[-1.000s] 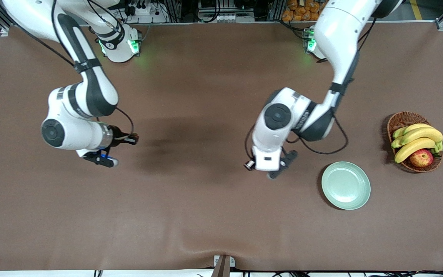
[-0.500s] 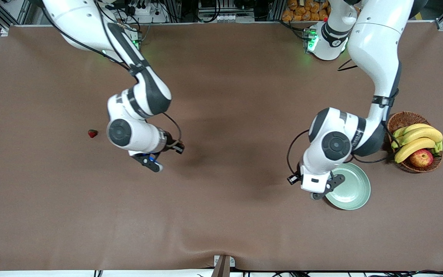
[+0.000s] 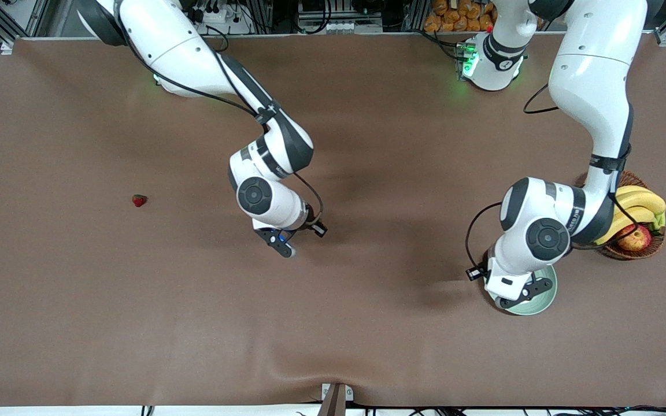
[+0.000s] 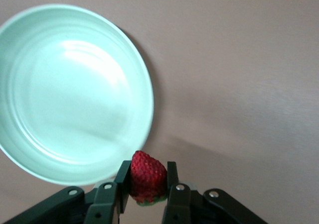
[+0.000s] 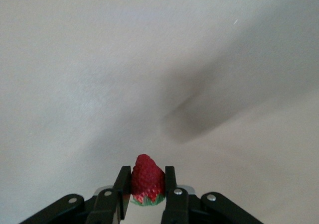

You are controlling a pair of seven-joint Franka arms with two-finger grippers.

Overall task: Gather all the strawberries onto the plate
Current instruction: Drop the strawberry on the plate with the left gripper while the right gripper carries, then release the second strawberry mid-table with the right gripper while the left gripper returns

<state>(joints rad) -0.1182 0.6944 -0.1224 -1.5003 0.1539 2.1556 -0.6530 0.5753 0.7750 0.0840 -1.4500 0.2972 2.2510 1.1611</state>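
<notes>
My left gripper [image 4: 148,185] is shut on a red strawberry [image 4: 147,175] and hangs over the edge of the pale mint-green plate [image 4: 70,94]. In the front view the left hand [image 3: 512,289] covers most of the plate [image 3: 543,300]. My right gripper [image 5: 147,188] is shut on a second strawberry [image 5: 147,179] over bare table near the middle, where its hand [image 3: 280,230] shows in the front view. A third strawberry [image 3: 139,200] lies on the table toward the right arm's end.
A brown wicker basket [image 3: 649,246] with bananas [image 3: 644,202] and a red-yellow apple [image 3: 636,237] stands beside the plate at the left arm's end, partly covered by the left arm. The brown table cover [image 3: 333,323] is smooth at its near edge.
Both arms have swung toward the left arm's end of the table. The left hand has come over the plate. The right hand has left the third strawberry uncovered.
</notes>
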